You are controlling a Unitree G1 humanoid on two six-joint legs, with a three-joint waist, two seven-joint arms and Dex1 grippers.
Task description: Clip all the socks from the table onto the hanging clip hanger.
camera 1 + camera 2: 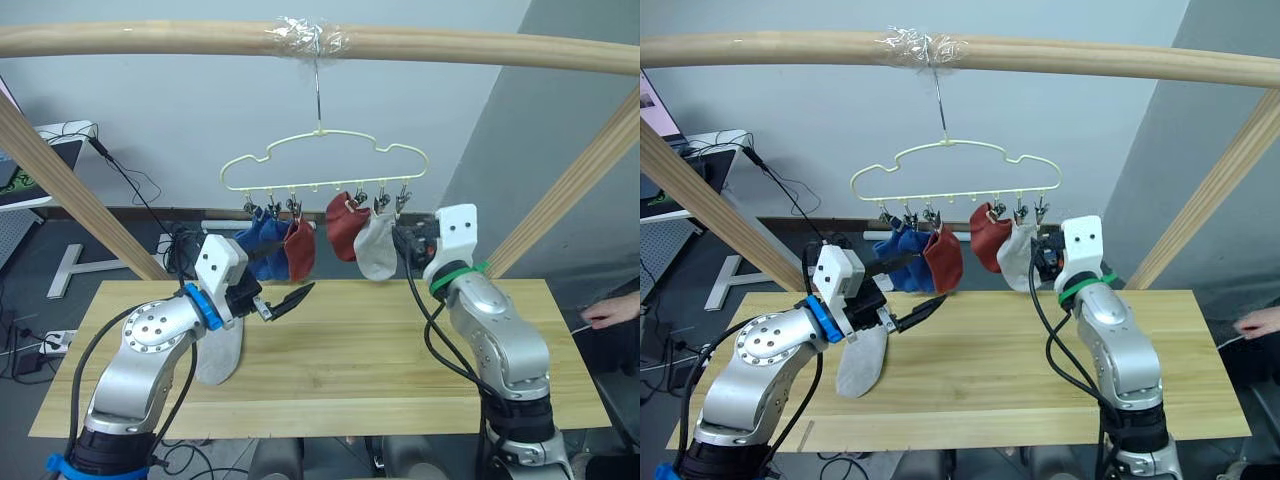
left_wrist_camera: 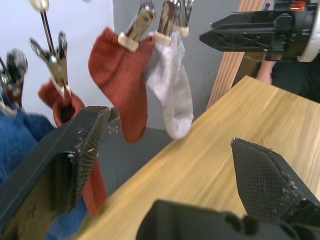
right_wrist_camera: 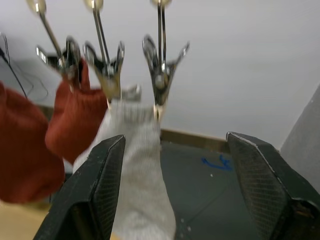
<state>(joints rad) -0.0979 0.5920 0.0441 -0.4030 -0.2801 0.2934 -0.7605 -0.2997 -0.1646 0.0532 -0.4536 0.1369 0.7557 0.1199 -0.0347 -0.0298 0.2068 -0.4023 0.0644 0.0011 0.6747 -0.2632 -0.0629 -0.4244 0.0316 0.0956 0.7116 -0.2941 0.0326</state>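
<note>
On the tabletop (image 1: 400, 350) under the left gripper (image 1: 283, 303), whose jaws are spread like the right gripper's (image 3: 170, 165), the last grey sock (image 1: 220, 352) risks being missed while five hang from the clip hanger (image 1: 325, 165).

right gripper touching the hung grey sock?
Apart. In the right wrist view the open right gripper has its fingers either side of the grey sock, which hangs clipped beyond them, clear of both.

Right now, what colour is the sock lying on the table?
Light grey sock, clearest in the right eye view.
</note>
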